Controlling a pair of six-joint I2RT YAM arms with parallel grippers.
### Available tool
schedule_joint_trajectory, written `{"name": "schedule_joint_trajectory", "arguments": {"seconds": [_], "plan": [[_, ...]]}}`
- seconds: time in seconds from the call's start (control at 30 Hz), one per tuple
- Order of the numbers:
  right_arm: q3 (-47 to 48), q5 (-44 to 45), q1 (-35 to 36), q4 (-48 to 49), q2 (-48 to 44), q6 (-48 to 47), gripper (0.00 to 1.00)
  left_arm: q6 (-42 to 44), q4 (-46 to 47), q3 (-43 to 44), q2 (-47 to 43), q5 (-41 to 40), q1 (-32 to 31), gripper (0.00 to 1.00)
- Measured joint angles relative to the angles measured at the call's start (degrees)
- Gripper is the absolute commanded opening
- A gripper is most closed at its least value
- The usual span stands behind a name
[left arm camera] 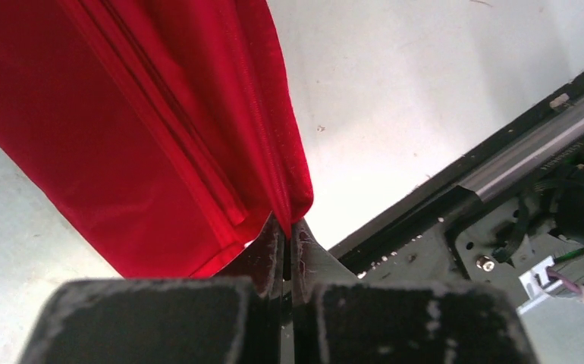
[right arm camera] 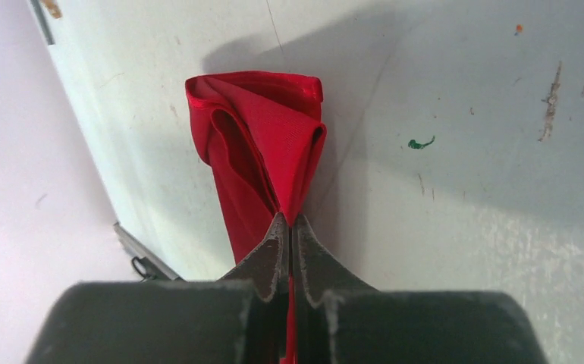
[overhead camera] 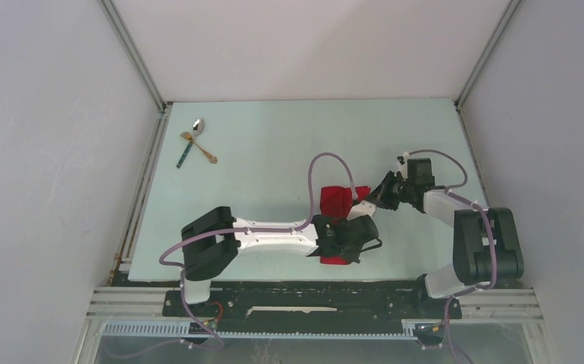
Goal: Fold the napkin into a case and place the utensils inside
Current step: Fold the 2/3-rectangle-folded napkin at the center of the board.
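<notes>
Two pinches: my left gripper and right gripper each clamp a folded edge of the napkin, bunched between them near the front of the table; limp, perhaps slippery cloth, best held at hems

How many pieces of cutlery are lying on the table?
3, all together at the far left: a silver spoon, a gold fork and a teal-handled piece. None looks hidden.

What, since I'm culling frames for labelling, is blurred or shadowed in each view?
Top external view: even light, the creased bright red cloth napkin small but sharp. Left wrist view: the left gripper blurs at its black body near the lens, the cloth crisp. Right wrist view: a broad soft shadow on the pale table beyond the napkin.
</notes>
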Motion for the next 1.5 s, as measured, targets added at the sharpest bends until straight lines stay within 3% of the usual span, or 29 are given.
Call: {"name": "schedule_joint_trajectory", "arguments": {"seconds": [0.43, 0.83, 1.17, 1.27, 1.37, 1.5], "plan": [[15.56, 19.52, 15.39, -20.04, 1.92, -3.3, 0.0, 0.13, 16.68, -19.34, -7.8, 2.05, 2.05, 0.0], [25.55, 28.52, 26.82, -27.87, 8.55, -1.09, 0.0, -0.9, 28.37, -32.72, -14.56, 3.58, 2.78, 0.0], [34.93, 31.26, 32.41, -32.22, 15.96, -0.79, 0.0, -2.38, 35.15, -39.67, -18.56, 4.68, 4.13, 0.01], [36.92, 31.45, 33.59, -33.05, 17.99, -0.79, 0.0, -2.82, 36.15, -40.87, -19.15, 4.96, 4.31, 0.11], [37.86, 31.47, 34.75, -32.96, 19.19, -0.79, 0.0, -2.97, 36.2, -41.97, -20.33, 5.11, 4.46, 0.3], [38.86, 31.36, 35.78, -32.87, 20.17, -0.72, 0.0, -3.3, 35.85, -44.09, -23.28, 5.81, 4.5, 0.39]]}}
